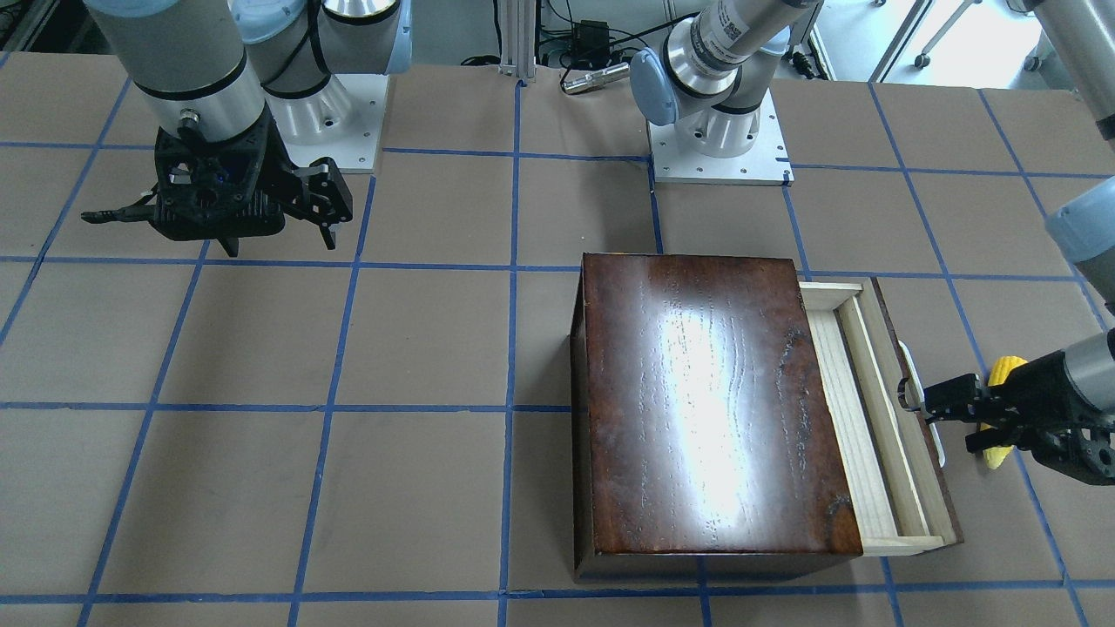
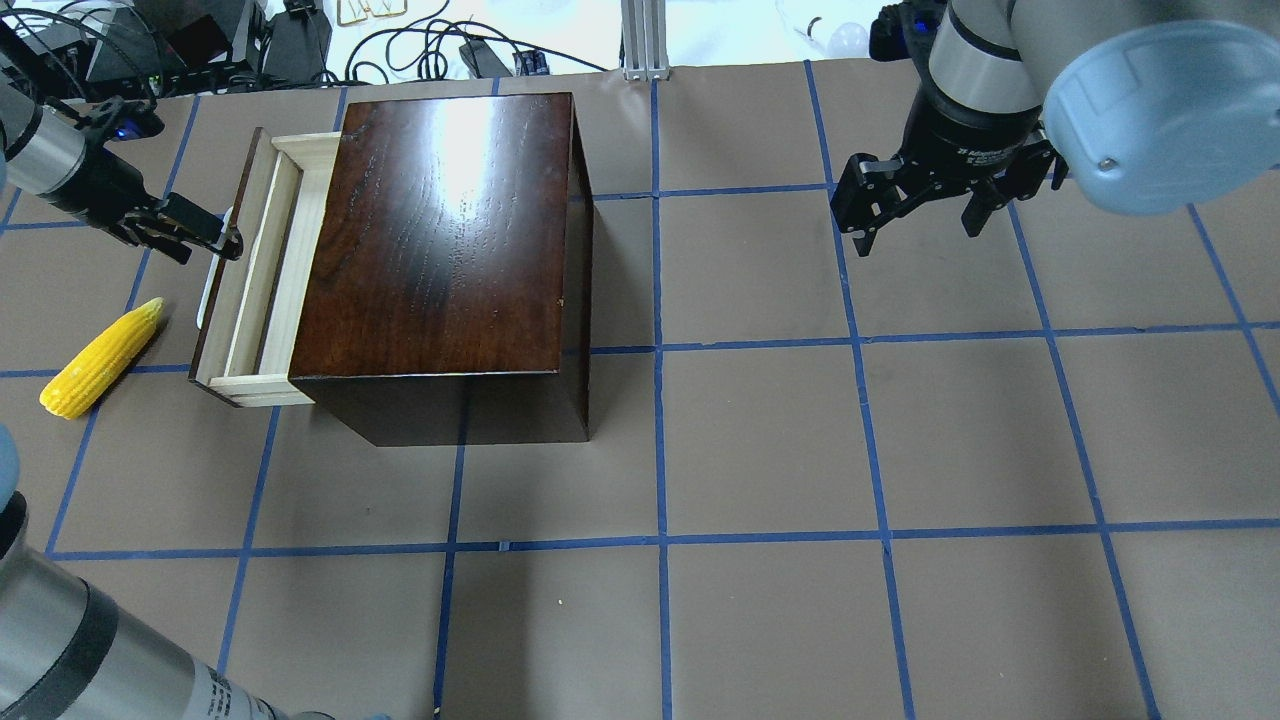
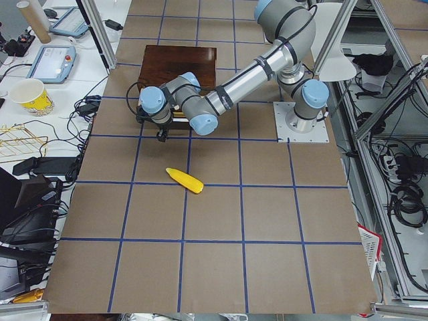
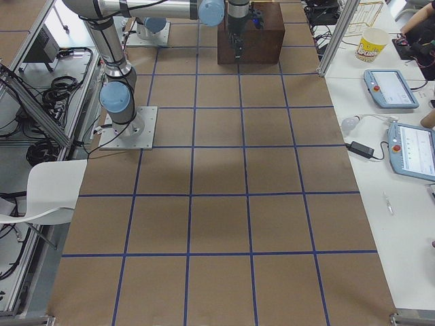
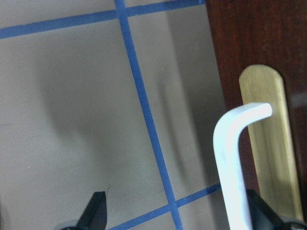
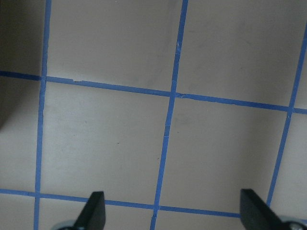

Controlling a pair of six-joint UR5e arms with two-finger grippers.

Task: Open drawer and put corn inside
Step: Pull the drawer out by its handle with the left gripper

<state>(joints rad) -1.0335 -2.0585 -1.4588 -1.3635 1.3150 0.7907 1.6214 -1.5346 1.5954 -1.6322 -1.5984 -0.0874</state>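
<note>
The drawer (image 2: 262, 262) is pulled a short way out of the glossy dark-brown box (image 2: 440, 230), so a strip of its pale wood tray (image 1: 871, 418) shows. Its white curved handle (image 5: 229, 158) stands between the open fingers of my left gripper (image 2: 228, 243), close to the right finger (image 5: 263, 213). The yellow corn (image 2: 100, 358) lies on the table beside the drawer front, apart from it; the left gripper (image 1: 925, 402) partly hides it in the front view (image 1: 1003, 373). My right gripper (image 2: 915, 215) is open and empty, hovering far from the box.
The table is brown paper with a blue tape grid (image 2: 660, 350). Both arm bases (image 1: 719, 152) stand on the robot's side. Cables and gear (image 2: 300, 40) lie past the far edge behind the box.
</note>
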